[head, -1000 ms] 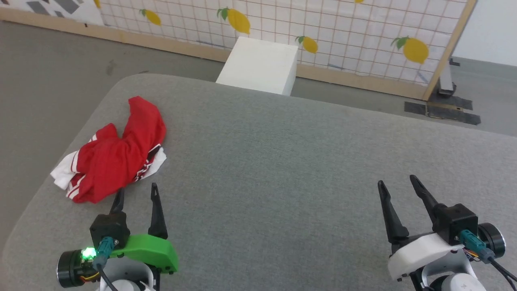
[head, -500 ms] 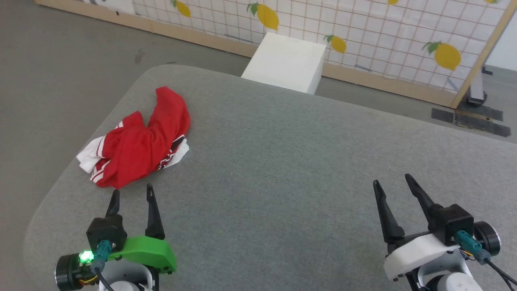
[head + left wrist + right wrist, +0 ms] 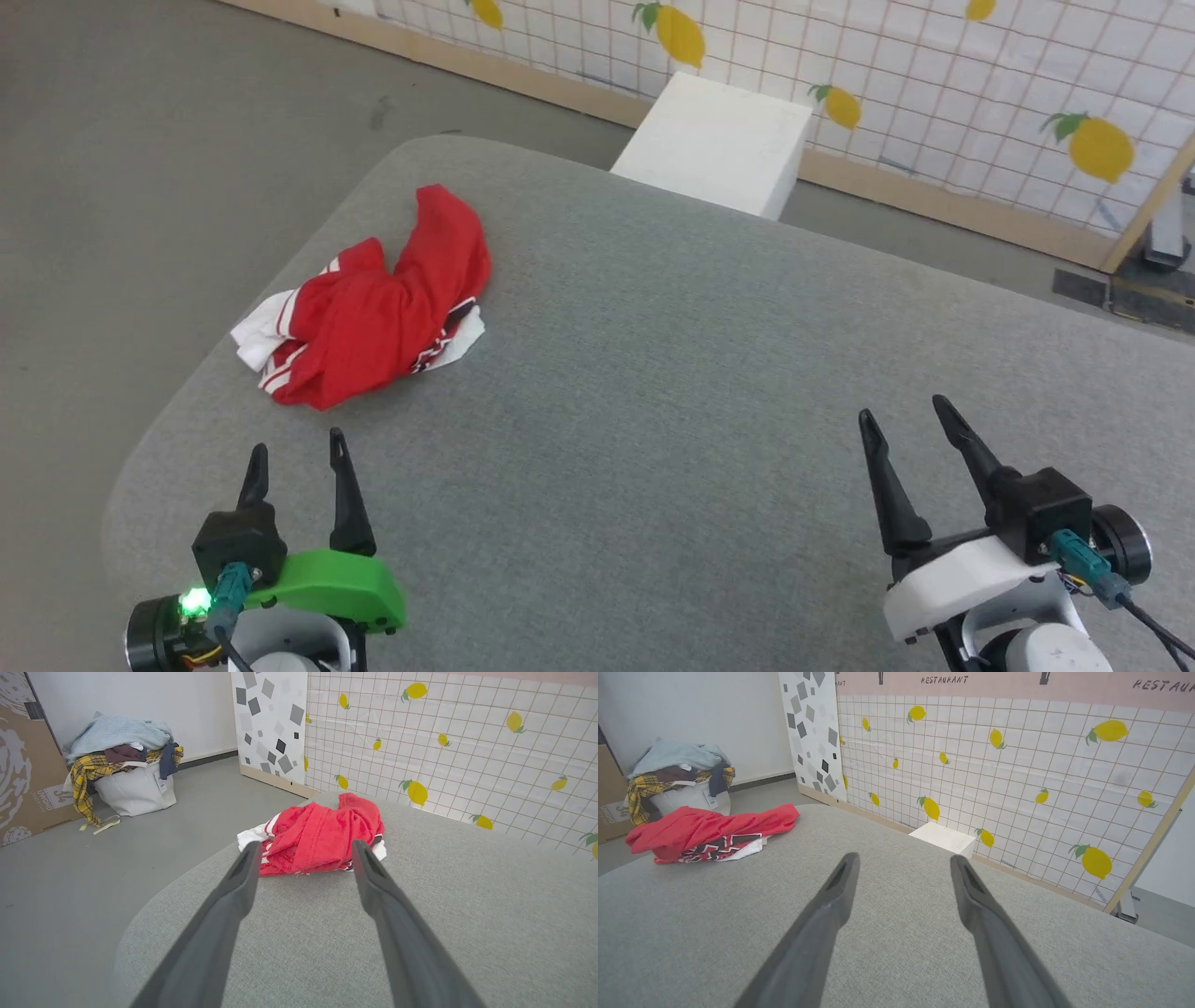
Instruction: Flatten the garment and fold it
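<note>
The garment point(image 3: 383, 308) lies crumpled in a heap near the far left corner of the grey padded table point(image 3: 672, 373): red cloth with white panels and red-and-white stripe trim. Straight ahead in the left wrist view, the garment point(image 3: 322, 835) sits just beyond the fingertips. The right wrist view has the garment point(image 3: 705, 833) at the left, black-and-white lettering showing. My left gripper point(image 3: 294, 448) hovers open a short way in front of the heap, holding nothing. My right gripper point(image 3: 901, 415) is open and empty over the table's near right part.
A white box point(image 3: 714, 145) stands on the floor behind the table, before a lemon-patterned panel point(image 3: 934, 84). A laundry basket heaped with clothes point(image 3: 124, 772) and a cardboard box point(image 3: 25, 770) stand on the floor to the left. The table's rounded left edge point(image 3: 177, 401) is close to the garment.
The head camera has swung left and down, so the whole picture has shifted right. The garment lies as before. Both grippers stay open.
</note>
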### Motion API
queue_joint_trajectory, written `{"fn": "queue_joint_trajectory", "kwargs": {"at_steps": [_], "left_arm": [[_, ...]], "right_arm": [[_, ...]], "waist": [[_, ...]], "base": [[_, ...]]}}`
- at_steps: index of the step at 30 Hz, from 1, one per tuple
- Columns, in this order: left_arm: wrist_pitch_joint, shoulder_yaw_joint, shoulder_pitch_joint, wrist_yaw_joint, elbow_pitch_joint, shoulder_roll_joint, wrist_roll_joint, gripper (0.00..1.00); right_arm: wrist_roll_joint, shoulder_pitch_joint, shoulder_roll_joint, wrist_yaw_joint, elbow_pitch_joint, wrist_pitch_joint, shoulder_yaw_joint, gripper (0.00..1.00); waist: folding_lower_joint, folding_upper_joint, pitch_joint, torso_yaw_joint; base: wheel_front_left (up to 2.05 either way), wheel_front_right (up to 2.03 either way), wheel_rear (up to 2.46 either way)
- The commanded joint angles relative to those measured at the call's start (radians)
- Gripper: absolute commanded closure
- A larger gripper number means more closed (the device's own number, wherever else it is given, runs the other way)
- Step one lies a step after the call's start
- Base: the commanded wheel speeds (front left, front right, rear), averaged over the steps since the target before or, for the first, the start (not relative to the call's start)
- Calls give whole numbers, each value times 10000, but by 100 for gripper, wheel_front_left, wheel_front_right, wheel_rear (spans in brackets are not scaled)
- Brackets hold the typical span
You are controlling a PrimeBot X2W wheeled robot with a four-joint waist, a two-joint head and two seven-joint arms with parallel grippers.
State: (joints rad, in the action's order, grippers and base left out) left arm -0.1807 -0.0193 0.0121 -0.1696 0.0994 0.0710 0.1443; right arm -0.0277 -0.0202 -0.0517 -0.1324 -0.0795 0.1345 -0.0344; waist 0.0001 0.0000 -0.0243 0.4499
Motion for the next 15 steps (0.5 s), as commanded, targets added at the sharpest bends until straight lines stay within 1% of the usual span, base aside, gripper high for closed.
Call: {"fn": "queue_joint_trajectory", "kwargs": {"at_steps": [1, 15], "left_arm": [[-101, -20, -78, -117, 73, 87, 77, 0], [-387, -44, -42, -303, 393, 173, 289, 0]], "right_arm": [[-79, -149, 10, 12, -48, 138, -43, 0], [-147, -205, 12, 14, -222, 382, -181, 0]], "waist": [[0, 0, -2, 145], [-1, 0, 57, 941]], "base": [[0, 0, 0], [0, 0, 0]]}}
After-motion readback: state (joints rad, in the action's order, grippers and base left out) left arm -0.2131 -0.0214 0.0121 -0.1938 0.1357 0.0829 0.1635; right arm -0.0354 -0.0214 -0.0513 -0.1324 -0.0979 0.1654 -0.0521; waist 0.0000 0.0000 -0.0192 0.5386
